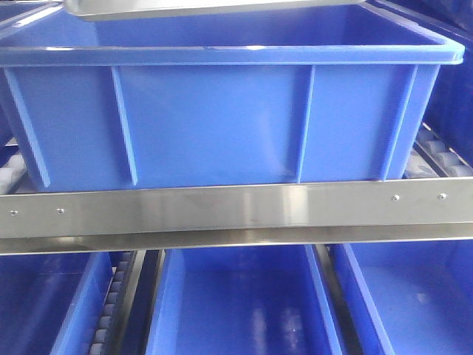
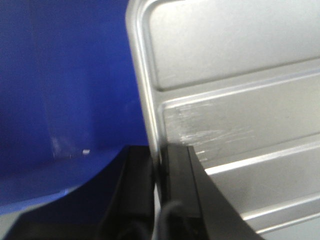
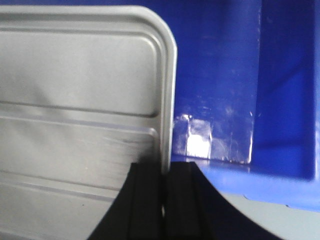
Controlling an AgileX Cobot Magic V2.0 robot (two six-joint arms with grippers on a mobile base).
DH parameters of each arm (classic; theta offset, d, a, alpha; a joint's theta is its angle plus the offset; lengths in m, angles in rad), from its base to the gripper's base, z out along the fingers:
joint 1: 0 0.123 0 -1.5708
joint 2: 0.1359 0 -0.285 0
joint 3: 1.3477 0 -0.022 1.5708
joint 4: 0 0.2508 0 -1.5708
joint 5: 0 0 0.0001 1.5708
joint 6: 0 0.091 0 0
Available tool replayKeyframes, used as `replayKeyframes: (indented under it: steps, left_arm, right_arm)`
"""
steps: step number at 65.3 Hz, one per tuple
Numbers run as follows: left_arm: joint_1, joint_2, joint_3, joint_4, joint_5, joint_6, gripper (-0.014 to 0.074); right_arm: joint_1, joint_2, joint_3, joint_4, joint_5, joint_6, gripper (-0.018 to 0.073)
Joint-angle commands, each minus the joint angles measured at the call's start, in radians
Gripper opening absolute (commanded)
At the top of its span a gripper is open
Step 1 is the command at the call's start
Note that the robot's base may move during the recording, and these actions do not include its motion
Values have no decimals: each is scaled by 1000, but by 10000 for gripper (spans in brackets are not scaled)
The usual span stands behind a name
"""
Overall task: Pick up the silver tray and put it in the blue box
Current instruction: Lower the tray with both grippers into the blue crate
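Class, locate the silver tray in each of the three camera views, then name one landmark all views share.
Front view: the silver tray is a thin strip at the top edge, above the blue box.
Left wrist view: the tray fills the right side, rim pinched by the left gripper.
Right wrist view: the tray fills the left side, rim pinched by the right gripper.
Shared landmark: the blue box.

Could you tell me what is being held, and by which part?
The silver tray: the left gripper pinches its left rim, the right gripper its right rim.
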Motion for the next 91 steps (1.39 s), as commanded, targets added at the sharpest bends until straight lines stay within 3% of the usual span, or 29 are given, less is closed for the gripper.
replayKeyframes:
  steps: [1, 12, 31, 91]
  left_arm:
    - [5, 16, -93, -186, -190, 66, -15]
    - [66, 104, -193, -281, -210, 153, -15]
    - [129, 239, -280, -374, -241, 203, -15]
    - [137, 279, -280, -376, -277, 203, -15]
  right_arm:
    - [-20, 25, -99, 227, -197, -106, 57]
    - [-80, 123, -198, 289, -202, -174, 57]
    - [-121, 246, -292, 354, -208, -204, 57]
    - [-123, 292, -292, 353, -259, -205, 57]
